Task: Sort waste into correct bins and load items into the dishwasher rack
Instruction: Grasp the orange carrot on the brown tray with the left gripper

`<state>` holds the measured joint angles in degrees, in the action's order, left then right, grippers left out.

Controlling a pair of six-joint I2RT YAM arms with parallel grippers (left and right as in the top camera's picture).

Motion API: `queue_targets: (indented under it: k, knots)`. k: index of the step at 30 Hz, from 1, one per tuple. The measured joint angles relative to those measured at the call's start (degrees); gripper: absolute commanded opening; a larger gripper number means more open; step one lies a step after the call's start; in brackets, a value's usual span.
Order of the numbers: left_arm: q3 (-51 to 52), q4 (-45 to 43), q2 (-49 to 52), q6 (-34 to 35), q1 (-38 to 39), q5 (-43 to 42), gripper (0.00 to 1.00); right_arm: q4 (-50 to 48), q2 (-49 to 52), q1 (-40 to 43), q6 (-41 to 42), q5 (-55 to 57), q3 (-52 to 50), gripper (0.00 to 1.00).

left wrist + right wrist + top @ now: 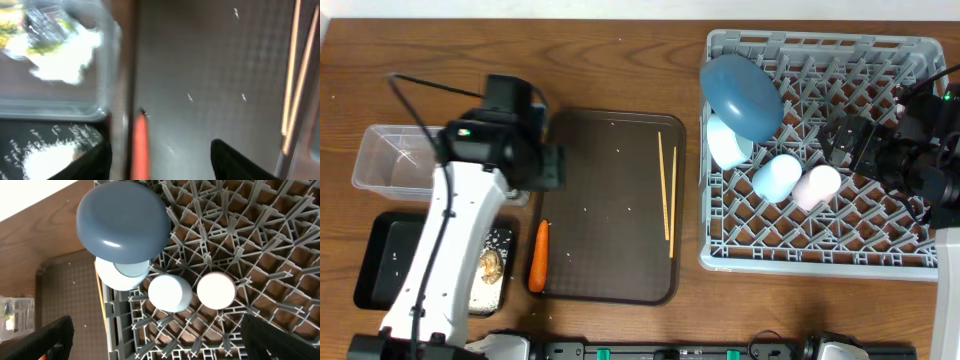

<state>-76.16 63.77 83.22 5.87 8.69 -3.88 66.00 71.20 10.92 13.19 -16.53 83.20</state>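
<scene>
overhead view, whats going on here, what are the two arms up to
Dishes are mostly loaded: the blue plate, white bowl, light-blue cup and pink cup sit in the grey rack. The right arm hangs over it, jaws open and empty. The left arm, jaws open too, hovers near the carrot at the brown tray's left edge. The chopsticks lie on that tray, not yet loaded.

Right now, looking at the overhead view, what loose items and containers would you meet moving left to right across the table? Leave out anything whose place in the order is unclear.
clear plastic tub → carrot → chopsticks → white bowl → light-blue cup → pink cup
</scene>
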Motion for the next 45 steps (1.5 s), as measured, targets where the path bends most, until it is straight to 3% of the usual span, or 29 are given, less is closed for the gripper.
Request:
queue_targets:
  k: [5,10,14,17,31,40,44,45]
  knots:
    - [7.15,-0.44,0.11,6.51,6.12,4.07,0.61,0.0,0.0,0.0,0.0,-0.02,0.0,0.99]
    - [18.84,-4.11,0.72,17.31,9.51,10.75,0.61,-0.11,0.0,0.0,0.0,-0.02,0.0,0.99]
    - [25.4,-10.1,0.79,22.18,9.14,13.75,0.47,-0.22,0.0,0.0,0.0,-0.02,0.0,0.99]
    - [28.76,-13.22,0.79,23.8,8.87,14.51,0.46,-0.24,0.0,0.0,0.0,-0.04,0.0,0.99]
    - [35.45,-19.69,0.79,24.94,8.61,11.72,0.43,-0.31,0.0,0.0,0.0,-0.04,0.0,0.99]
    - [35.45,-22.88,0.79,17.92,8.61,3.15,0.4,-0.33,0.0,0.0,0.0,-0.04,0.0,0.99]
    - [35.45,-23.15,0.79,15.26,8.61,2.08,0.33,-0.33,0.0,0.0,0.0,-0.04,0.0,0.99]
    - [35.45,-23.12,0.81,14.69,8.61,1.95,0.25,-0.33,0.0,0.0,0.0,-0.04,0.0,0.99]
